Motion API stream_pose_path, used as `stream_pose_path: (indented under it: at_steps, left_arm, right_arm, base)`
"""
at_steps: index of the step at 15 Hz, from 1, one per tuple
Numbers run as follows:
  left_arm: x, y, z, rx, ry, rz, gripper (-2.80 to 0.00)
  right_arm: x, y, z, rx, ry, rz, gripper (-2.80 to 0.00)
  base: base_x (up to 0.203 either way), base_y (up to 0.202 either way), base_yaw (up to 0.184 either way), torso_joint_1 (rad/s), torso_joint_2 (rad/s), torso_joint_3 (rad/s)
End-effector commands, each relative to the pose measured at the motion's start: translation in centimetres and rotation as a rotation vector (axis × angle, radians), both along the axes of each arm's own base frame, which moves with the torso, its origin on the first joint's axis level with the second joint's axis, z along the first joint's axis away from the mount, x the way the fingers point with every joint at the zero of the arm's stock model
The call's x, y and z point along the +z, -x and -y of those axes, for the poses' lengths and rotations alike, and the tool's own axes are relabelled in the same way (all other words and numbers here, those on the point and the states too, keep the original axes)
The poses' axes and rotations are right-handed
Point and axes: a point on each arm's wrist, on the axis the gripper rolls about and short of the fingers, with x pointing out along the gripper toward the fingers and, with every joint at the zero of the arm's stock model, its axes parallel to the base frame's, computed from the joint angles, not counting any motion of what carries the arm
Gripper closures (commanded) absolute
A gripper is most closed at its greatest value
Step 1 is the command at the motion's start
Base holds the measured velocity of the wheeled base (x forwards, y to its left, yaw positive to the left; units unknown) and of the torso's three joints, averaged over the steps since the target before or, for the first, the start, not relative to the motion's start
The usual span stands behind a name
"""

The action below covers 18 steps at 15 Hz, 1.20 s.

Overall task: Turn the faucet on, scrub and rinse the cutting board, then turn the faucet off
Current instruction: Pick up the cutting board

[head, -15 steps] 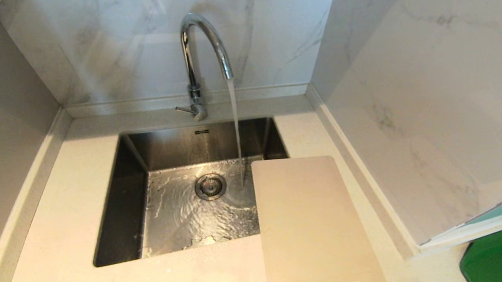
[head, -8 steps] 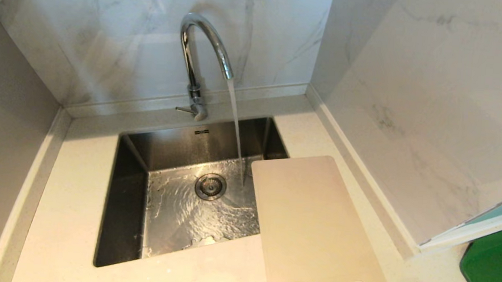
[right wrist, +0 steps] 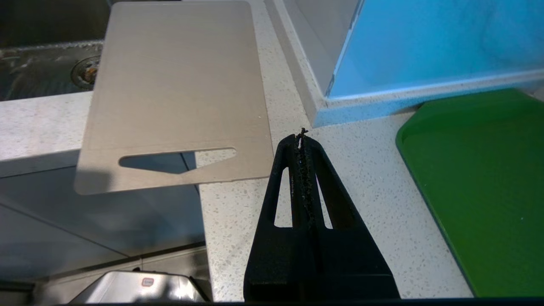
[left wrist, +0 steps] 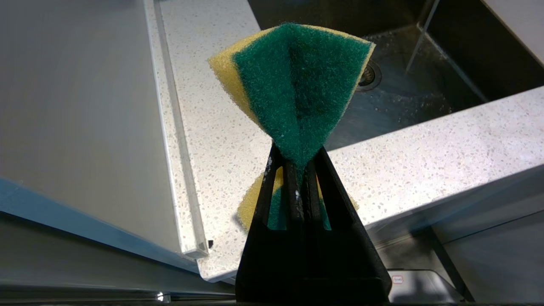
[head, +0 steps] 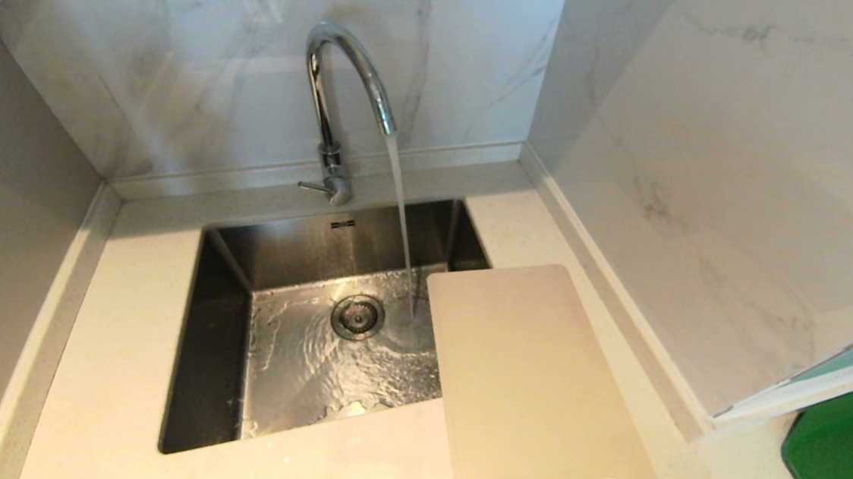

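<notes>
The chrome gooseneck faucet (head: pixel 342 96) runs, its stream falling into the steel sink (head: pixel 220 345) just left of the cutting board (head: pixel 529 385). The beige board lies flat on the counter, overlapping the sink's right rim, with its handle slot hanging past the front edge (right wrist: pixel 178 93). My left gripper (left wrist: pixel 297 155) is shut on a green and yellow sponge (left wrist: pixel 297 80), pinched at its middle, held in front of the counter's near edge left of the sink. My right gripper (right wrist: pixel 301 138) is shut and empty, held high near the board's handle end. Neither arm shows in the head view.
A dark green tray (head: pixel 850 463) lies on the counter at the far right (right wrist: pixel 480 182). Marble walls close in behind the sink and on the right, with a wall end (right wrist: pixel 382 102) between board and tray. The drain (head: pixel 357 315) sits mid-sink.
</notes>
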Motion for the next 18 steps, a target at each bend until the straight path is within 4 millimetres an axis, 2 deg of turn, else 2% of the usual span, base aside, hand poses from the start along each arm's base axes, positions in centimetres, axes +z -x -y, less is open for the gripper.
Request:
stream_pose_path:
  at_steps: [1,4,7,9,13,15,18]
  left_arm:
    - [-0.1,0.0,0.0,0.000,0.000,-0.001,0.00]
    - [-0.1,0.0,0.0,0.000,0.000,-0.001,0.00]
    - [-0.1,0.0,0.0,0.000,-0.003,-0.001,0.00]
    - [-0.1,0.0,0.0,0.000,-0.001,-0.001,0.00]
    - [-0.1,0.0,0.0,0.000,-0.001,-0.001,0.00]
    - [-0.1,0.0,0.0,0.000,0.000,-0.001,0.00]
    - [-0.1,0.0,0.0,0.000,-0.001,-0.002,0.00]
  right_arm:
    - [3.0,0.3,-0.1,0.026,0.004,-0.028,0.00]
    - [7.1,-0.9,-0.1,0.055,0.002,-0.100,0.00]
    - [12.9,-2.7,-0.1,0.060,0.000,-0.154,0.00]
    - [16.3,-4.7,-0.1,0.060,-0.001,-0.185,0.00]
    - [21.5,-8.3,-0.1,0.061,-0.001,-0.217,0.00]
    - [22.3,-8.9,-0.2,0.091,-0.043,-0.336,0.00]
    - [21.1,-9.3,-0.6,0.162,-0.288,-0.647,0.00]
  base:
    - [0.000,0.000,0.000,0.000,0.00,0.000]
    - [0.000,0.000,0.000,0.000,0.00,0.000]
    - [0.000,0.000,0.000,0.000,0.00,0.000]
    - [0.000,0.000,0.000,0.000,0.00,0.000]
    - [0.000,0.000,0.000,0.000,0.00,0.000]
    - [0.000,0.000,0.000,0.000,0.00,0.000]
    - [0.000,0.000,0.000,0.000,0.00,0.000]
